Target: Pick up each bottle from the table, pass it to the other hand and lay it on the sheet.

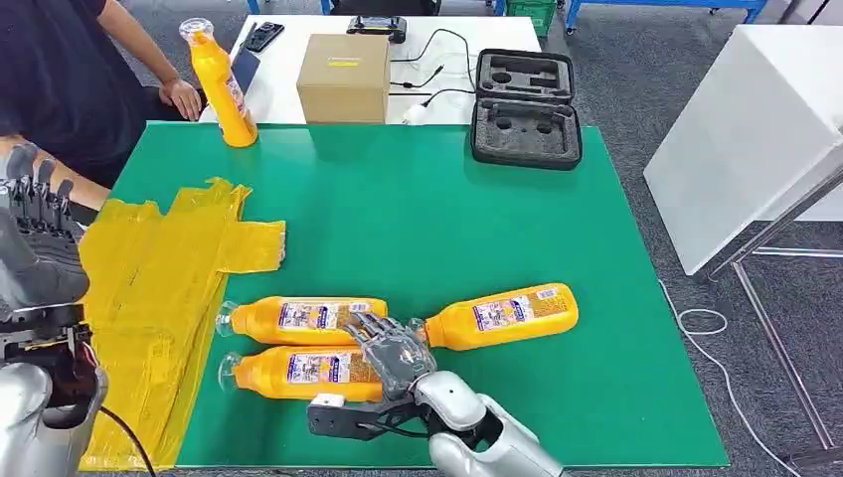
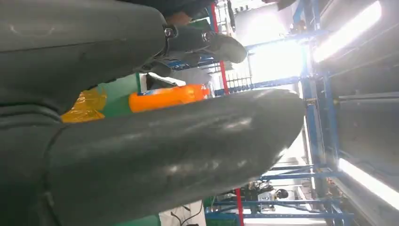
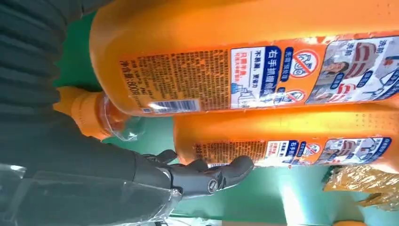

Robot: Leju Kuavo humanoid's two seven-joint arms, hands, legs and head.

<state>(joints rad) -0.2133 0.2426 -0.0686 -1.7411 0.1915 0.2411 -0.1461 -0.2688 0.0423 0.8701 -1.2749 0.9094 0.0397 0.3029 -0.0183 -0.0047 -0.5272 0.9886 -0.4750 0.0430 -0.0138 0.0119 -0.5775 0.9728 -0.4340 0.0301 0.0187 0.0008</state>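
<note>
The right hand [image 1: 393, 353] is resting with fingers spread over the base ends of 2 bottles, gripping neither. The nearest bottle [image 1: 298, 373] and the middle bottle [image 1: 303, 318] are lying side by side on the green counter [image 1: 616, 328], caps pointing toward the yellow sheet [image 1: 149, 288]. A third bottle [image 1: 502, 316] is lying beyond the hand, its cap toward it. A fourth bottle [image 1: 221, 84] is standing upright at the far edge. The foam case [image 1: 525, 107] is sitting open. The left hand [image 1: 35, 243] is raised, open, holding nothing

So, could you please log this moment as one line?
right hand: over nearest lying bottle, grasp unclear | left hand: raised, open | yellow sheet: no bottles | person's hand beside upright bottle
</note>
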